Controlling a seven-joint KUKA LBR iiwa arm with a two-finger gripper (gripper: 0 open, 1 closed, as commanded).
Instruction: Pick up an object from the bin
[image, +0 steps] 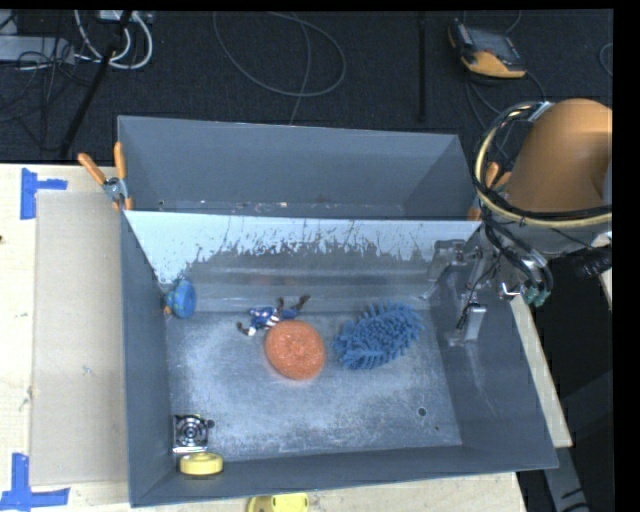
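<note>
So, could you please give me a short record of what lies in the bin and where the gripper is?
container: grey bin
gripper: low at the bin's right side
nearest to gripper: blue bristly thing, just to its left, apart from it
middle: orange ball, left of the bristly thing
by the ball: small blue-and-white thing, up and left of it
left wall: small blue lump
near left corner: silver-and-black thing, yellow thing

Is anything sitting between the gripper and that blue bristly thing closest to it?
Nothing visible. Only bare bin floor separates the gripper from the blue bristly thing. The orange round sponge lies beyond it, on the side away from the gripper.
</note>
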